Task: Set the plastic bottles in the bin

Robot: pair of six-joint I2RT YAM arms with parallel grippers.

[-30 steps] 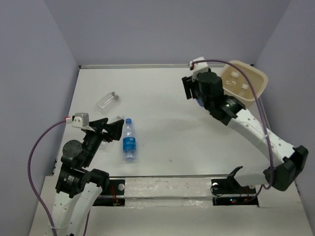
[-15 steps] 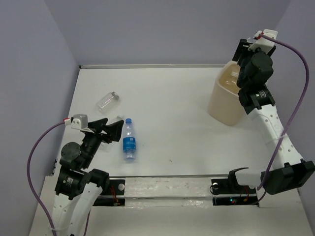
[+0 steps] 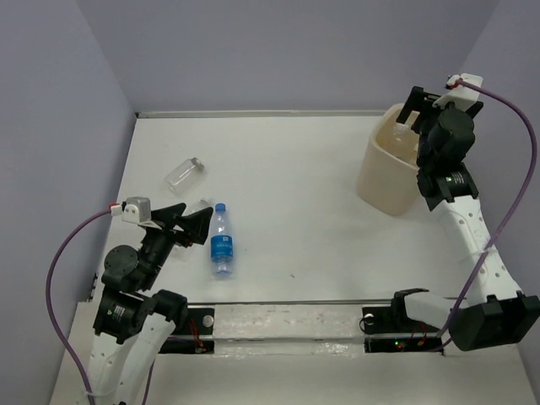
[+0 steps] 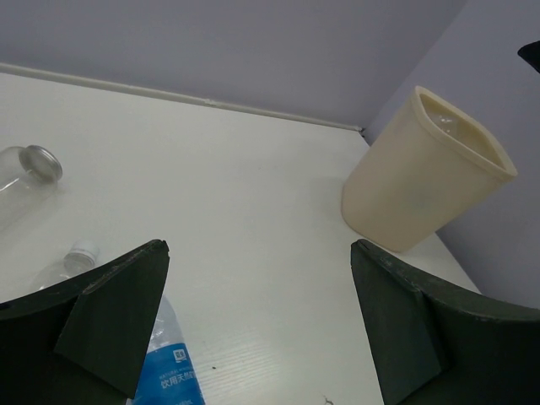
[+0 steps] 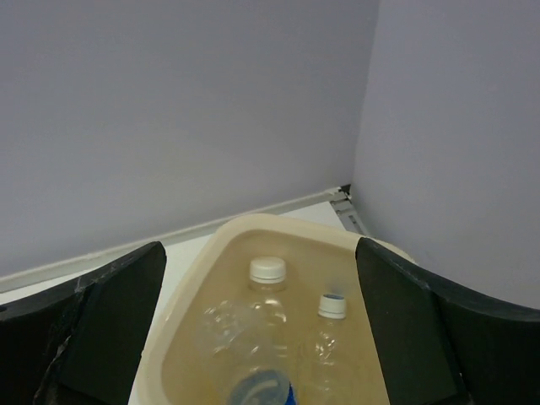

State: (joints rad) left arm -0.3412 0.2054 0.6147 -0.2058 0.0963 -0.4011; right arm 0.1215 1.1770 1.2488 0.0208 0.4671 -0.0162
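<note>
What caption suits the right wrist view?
Open right gripper poised over the bin, with plastic bottles lying inside.

Below the right gripper (image 5: 257, 249) stands the bin (image 5: 253, 221), three bottles (image 5: 268, 283) inside. Ahead-left of the left gripper (image 4: 257, 245) lie a labelled bottle (image 4: 173, 363), nearest, and two unlabelled bottles (image 4: 25, 173) beyond; the bin is far ahead-right.

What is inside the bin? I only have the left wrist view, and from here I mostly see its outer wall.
Observer: The right wrist view looks at a slant into the bin. At least three bottles lie inside: a white-capped bottle, a smaller bottle beside it, and a blue-capped bottle nearest the camera.
Operator: And where is the right gripper?
Observer: The right gripper hangs over the bin's mouth, jaws wide open, with nothing between them.
</note>
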